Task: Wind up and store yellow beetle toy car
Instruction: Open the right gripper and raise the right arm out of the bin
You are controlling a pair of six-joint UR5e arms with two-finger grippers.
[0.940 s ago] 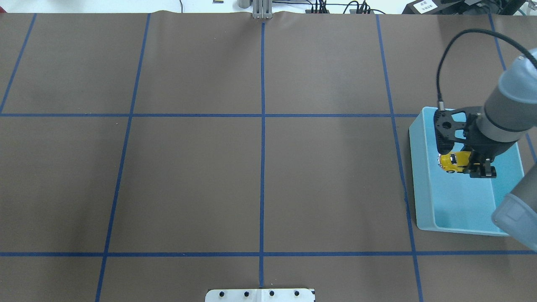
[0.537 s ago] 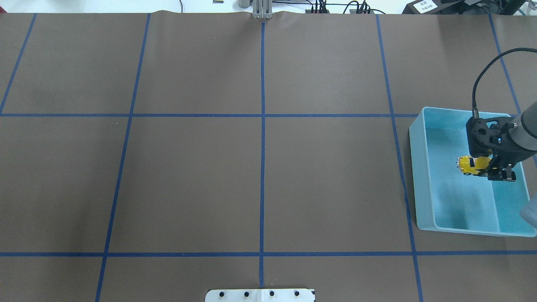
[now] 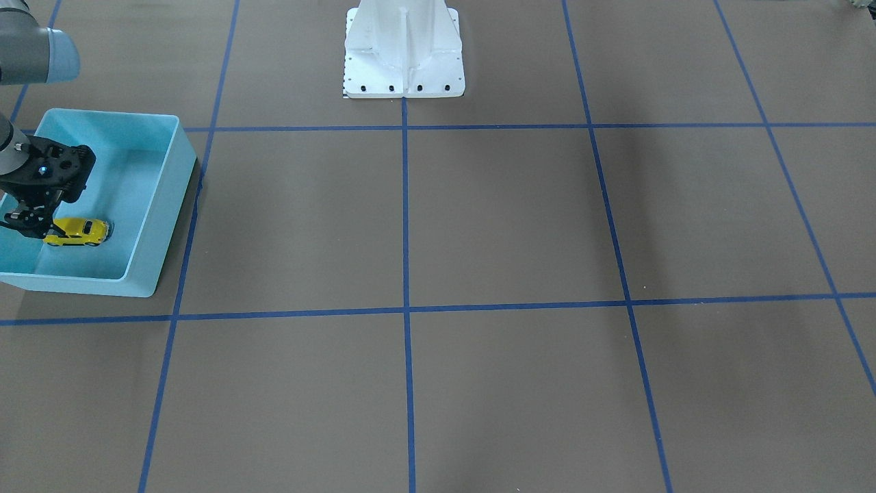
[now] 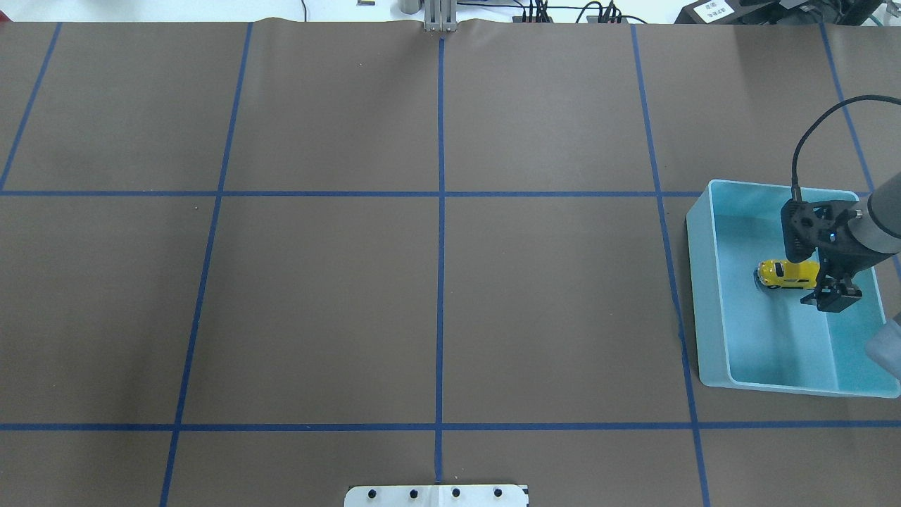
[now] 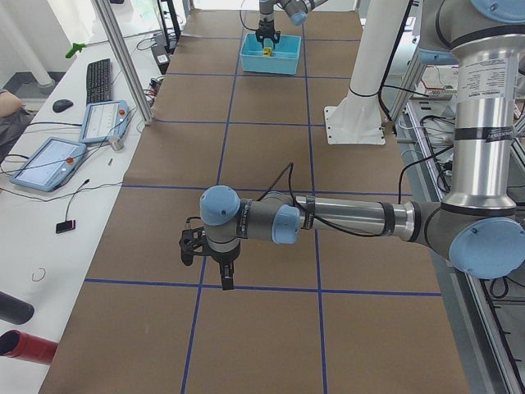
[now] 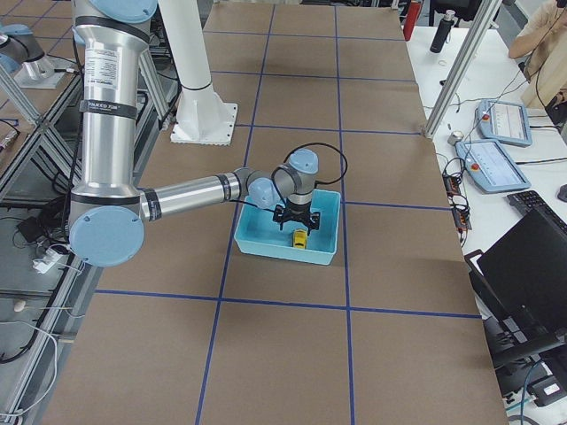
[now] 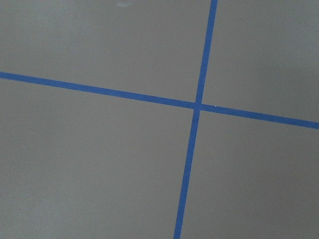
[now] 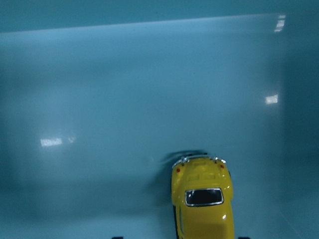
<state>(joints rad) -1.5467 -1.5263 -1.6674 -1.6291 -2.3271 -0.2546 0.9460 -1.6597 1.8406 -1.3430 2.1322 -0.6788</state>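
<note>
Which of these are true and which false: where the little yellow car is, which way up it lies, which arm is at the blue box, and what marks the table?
1. The yellow beetle toy car lies inside the light blue bin. True.
2. The car lies on its roof. False: it stands on its wheels, roof up.
3. The left gripper reaches into the bin. False: the right gripper is in the bin; the left one hangs over the table cover far from it.
4. Blue tape lines cross the brown table cover. True.
</note>
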